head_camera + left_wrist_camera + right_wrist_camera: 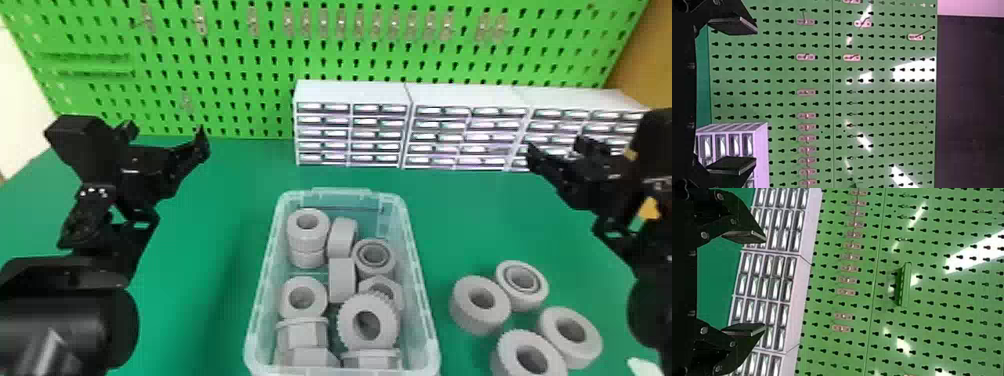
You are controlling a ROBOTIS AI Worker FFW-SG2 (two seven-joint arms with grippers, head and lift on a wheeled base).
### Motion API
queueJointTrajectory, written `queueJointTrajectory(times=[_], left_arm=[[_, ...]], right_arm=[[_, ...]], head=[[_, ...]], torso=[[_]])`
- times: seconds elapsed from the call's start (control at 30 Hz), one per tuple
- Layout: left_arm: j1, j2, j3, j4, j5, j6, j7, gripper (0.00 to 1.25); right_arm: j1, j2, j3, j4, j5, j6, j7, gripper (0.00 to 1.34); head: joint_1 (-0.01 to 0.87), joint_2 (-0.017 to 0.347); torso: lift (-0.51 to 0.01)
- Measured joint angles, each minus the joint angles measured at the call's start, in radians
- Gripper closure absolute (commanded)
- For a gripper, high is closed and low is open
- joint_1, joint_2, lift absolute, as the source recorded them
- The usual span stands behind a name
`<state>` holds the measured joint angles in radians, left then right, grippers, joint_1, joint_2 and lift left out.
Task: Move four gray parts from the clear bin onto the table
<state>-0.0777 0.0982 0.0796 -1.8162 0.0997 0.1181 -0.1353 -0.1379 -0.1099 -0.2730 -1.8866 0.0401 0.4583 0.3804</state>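
Note:
In the head view, my left gripper (167, 132) is raised to the left of the clear bin (266, 280), and my right gripper (555, 145) is raised on the far right. Both stand open and hold nothing: in the left wrist view the left gripper (755, 96) has its fingers wide apart, as has the right gripper (765, 282) in the right wrist view. Inside the bin lie several gray parts, among them a toothed ring (347, 320) and a round ring (295, 234). On the table right of the bin, a gray ring (470, 317) lies grouped with several others.
The green table (210, 240) reaches back to a green pegboard (225, 55). White drawer cabinets (350, 92) line the table's back edge, from the centre to the right, near my right gripper. A pale object (642, 367) lies at the lower right edge.

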Motion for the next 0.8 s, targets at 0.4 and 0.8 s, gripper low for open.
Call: queueJointTrajectory(times=[0.4,0.8], left_arm=[[-0.001,0.0,0.0,0.0,0.0,0.0,0.0,0.12],[0.0,0.0,0.0,0.0,0.0,0.0,0.0,0.12]], right_arm=[[0.0,0.003,0.003,0.0,-0.007,-0.005,-0.006,0.47],[0.001,0.004,-0.004,0.0,-0.028,-0.001,-0.018,0.47]], head=[[0.678,0.034],[0.678,0.034]], torso=[[-0.05],[-0.05]])
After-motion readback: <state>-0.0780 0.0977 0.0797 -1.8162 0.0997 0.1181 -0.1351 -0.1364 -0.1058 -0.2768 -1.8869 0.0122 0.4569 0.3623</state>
